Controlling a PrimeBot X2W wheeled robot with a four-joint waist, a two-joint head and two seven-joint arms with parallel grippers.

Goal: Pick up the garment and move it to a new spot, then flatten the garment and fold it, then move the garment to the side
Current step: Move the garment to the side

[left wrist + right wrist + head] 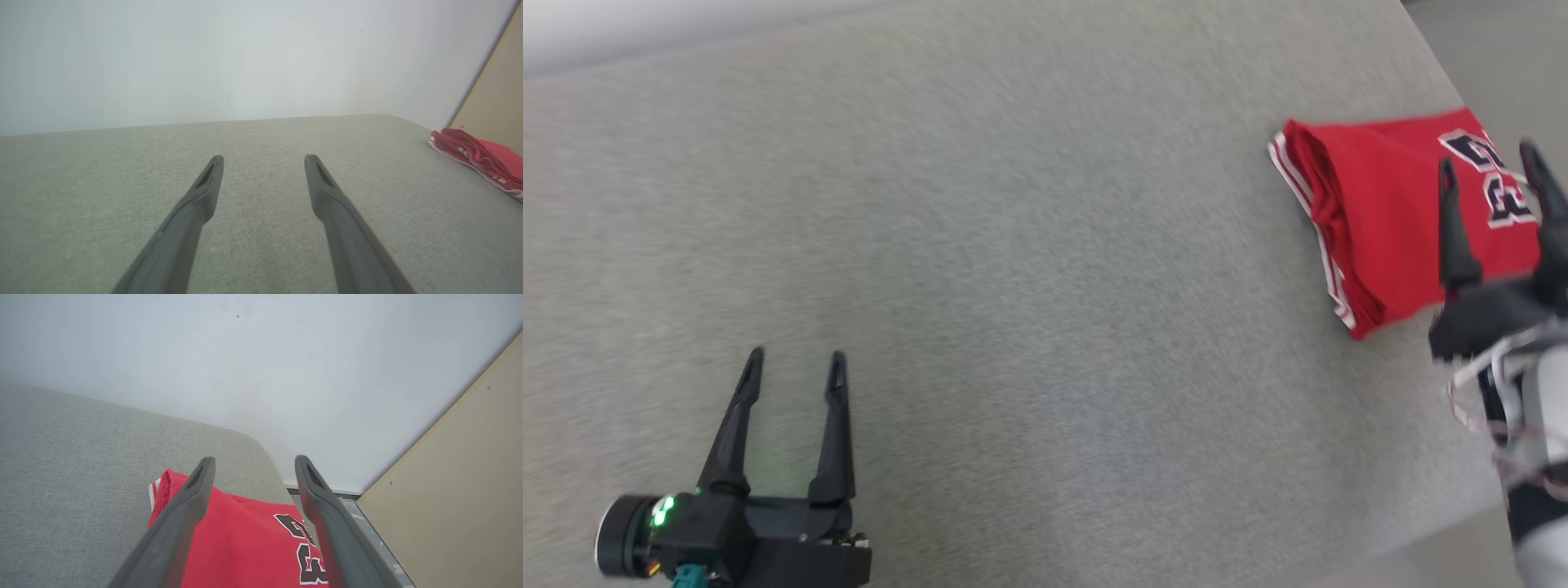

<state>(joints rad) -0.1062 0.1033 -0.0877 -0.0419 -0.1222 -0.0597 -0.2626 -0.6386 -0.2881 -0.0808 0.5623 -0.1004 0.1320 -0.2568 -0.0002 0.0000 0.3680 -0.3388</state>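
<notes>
Light: bright, diffuse, even, with no distinct source and no glare.

Head view: motion blur across the whole frame. The weave of the padded grey surface (1013,286) smears into streaks. Blur is worst at its right edge, where the garment (1380,212) and the right pincer (1487,155) have soft outlines. The left pincer (796,355) is sharper; the green light (662,510) on its body blooms slightly. Shadows are faint.

Left wrist view: the wall (245,61) is washed out and nearly featureless. The fingers (196,204) lose focus toward the bottom edge. The surface's far edge bows, a wide-angle distortion.

Right wrist view: the sharpest, with the lettering (304,551) crisp-edged.
</notes>
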